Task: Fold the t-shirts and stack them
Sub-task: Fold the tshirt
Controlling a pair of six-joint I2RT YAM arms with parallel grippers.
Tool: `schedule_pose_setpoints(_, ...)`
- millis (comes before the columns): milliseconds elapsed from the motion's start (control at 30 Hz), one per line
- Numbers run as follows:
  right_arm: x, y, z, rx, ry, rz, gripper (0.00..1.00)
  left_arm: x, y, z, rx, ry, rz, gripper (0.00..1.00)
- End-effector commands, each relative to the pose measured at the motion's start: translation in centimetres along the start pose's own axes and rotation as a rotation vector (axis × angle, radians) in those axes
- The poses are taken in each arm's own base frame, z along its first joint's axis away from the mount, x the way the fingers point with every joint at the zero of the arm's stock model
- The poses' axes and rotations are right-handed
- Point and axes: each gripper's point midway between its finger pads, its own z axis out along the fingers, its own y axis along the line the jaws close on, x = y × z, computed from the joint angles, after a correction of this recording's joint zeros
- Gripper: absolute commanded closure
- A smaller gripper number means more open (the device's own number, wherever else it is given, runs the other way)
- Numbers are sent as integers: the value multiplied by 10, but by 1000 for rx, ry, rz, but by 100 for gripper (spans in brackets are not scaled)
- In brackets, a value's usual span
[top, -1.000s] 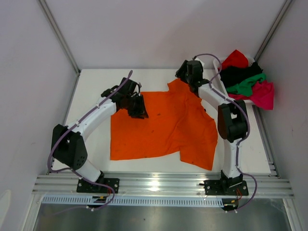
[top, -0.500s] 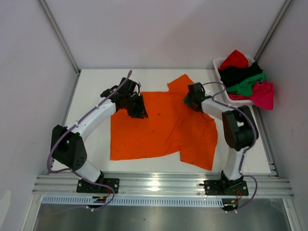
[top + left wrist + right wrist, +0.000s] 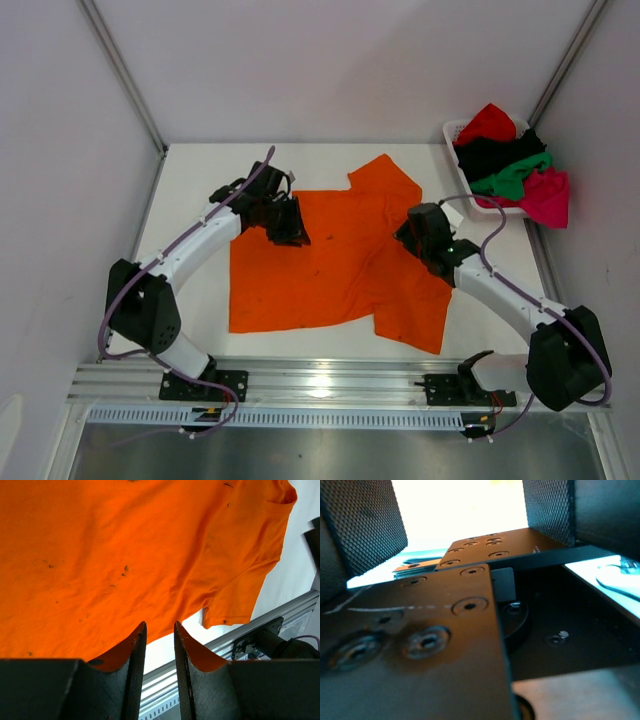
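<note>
Left fingers [image 3: 136,645]: a narrow gap with nothing in it, poised over the far-left corner of the orange t-shirt [image 3: 320,270]. Right fingers [image 3: 365,525]: spread wide and empty, above its right side. The shirt lies open on the worktop [image 3: 190,280], its near-right flap rumpled. Recommend smoothing that flap flat before folding. The other t-shirts [image 3: 505,160] sit in the basket [image 3: 452,130].

A white table [image 3: 190,180] fills the enclosure, with pale wall panels [image 3: 340,70] on three sides and a grey metal post [image 3: 122,72] slanting up at the back left. A white slatted basket [image 3: 452,131] sits at the far right corner. An aluminium rail [image 3: 330,385] runs along the near edge (a slotted white strip [image 3: 330,415] lies just in front of it).
</note>
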Motion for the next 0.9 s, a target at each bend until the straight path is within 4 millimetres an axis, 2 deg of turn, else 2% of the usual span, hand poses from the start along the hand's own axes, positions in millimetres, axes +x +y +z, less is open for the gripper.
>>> schedule_pose_setpoints(0,25,-36,-5,99,39,8,38,-6,-12,-10,51,-37,9,68)
schedule_pose_setpoints(367,79,-65,-2,162,146,-30,38,-6,-13,-18,54,-44,16,68)
schedule_pose_setpoints(633,104,-76,-8,191,223,-19,38,-8,-20,-26,76,-61,21,68)
schedule_pose_setpoints(867,120,-95,-12,261,271,-5,38,-8,-23,-32,86,-70,23,68)
